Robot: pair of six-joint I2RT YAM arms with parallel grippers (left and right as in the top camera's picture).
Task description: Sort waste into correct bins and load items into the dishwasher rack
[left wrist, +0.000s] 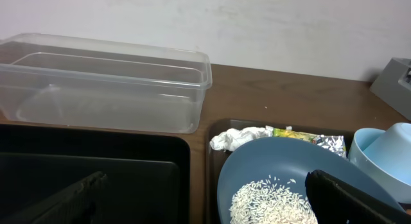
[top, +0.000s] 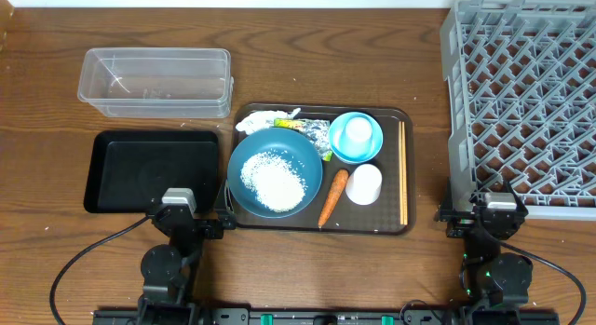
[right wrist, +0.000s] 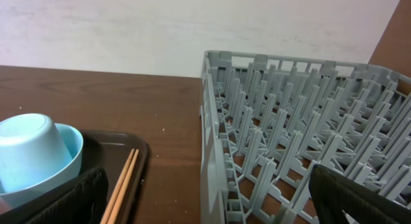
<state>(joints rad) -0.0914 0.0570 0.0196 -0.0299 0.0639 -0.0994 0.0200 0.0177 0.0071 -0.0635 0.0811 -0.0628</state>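
Left gripper (left wrist: 205, 201) and right gripper (right wrist: 205, 198) sat at the near table (top: 372, 46) edge.
Both gaped wide and empty; rice (top: 273, 182) lay in the dark-blue bowl (top: 300, 153) on the brown tray (top: 372, 219), between black tray (top: 140, 171) and grey rack (top: 521, 92).

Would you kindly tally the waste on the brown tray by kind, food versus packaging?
Food: 2, rice and carrot
Packaging: 2, crumpled paper and foil wrapper
Total: 4

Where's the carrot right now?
In the overhead view, the carrot lies on the brown serving tray, near its front edge, between the dark-blue bowl and the white cup.
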